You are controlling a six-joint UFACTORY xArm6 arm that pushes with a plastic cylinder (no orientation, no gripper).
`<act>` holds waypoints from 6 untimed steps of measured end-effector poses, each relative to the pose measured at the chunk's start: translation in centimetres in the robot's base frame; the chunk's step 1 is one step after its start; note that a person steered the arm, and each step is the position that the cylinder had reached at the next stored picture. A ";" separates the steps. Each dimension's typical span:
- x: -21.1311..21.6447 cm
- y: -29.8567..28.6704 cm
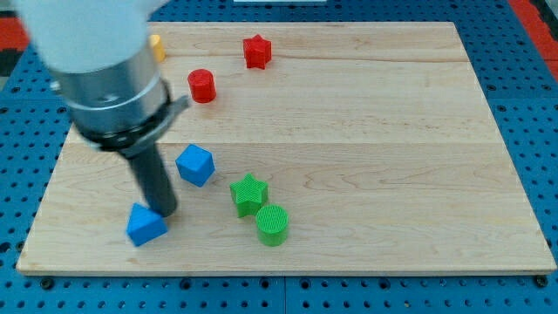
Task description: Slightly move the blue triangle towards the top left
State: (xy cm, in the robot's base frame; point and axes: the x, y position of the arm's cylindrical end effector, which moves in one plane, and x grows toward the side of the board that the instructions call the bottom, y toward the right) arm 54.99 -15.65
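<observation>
The blue triangle (145,226) lies near the board's bottom left corner. My tip (166,212) stands right against its upper right side, touching or nearly touching it. A blue cube (195,165) sits just up and right of the tip. A green star (249,194) and a green cylinder (272,225) lie to the right of the tip.
A red cylinder (201,85) and a red star (256,51) lie near the view's top. A yellow block (157,45) is partly hidden behind the arm's body (100,70). The wooden board (392,131) rests on a blue pegboard; its bottom edge is close below the triangle.
</observation>
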 end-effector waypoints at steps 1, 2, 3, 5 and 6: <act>1.8 4.5; 4.0 4.2; 5.5 -2.1; 1.4 -2.3; 0.3 5.6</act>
